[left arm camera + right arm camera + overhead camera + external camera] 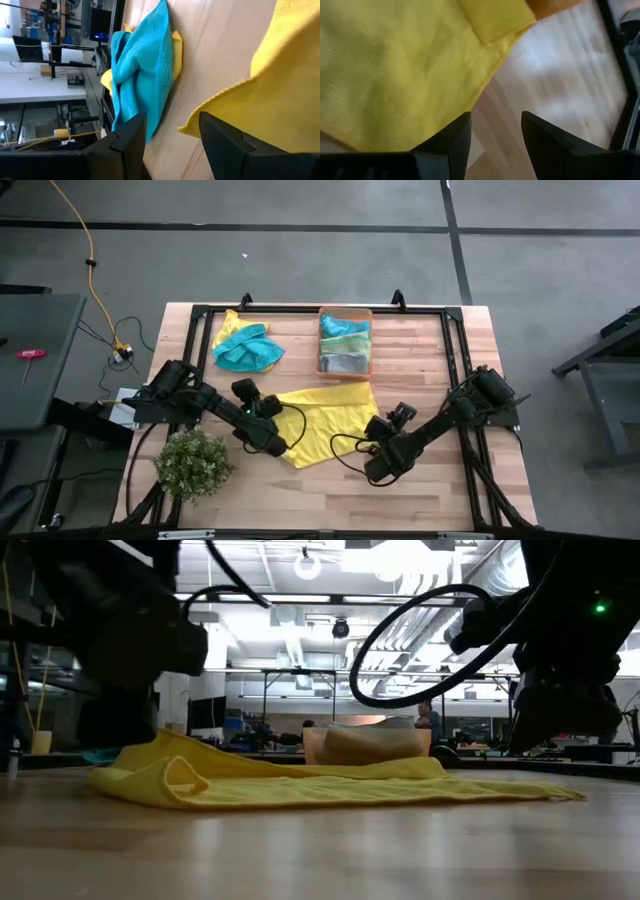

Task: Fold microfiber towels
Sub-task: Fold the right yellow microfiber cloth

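Both tools gape empty: left tool (272, 442) and right tool (375, 448) flank the yellow towel (320, 418).

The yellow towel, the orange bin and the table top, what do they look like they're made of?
Yellow towel: soft matte cloth with a fine nap, probably microfiber; it drapes and creases, and its edge is stitched.
Orange bin: likely thin plastic, somewhat see-through, since the folded cloths show through its walls.
Table top: pale wood planks with visible grain and a light sheen.
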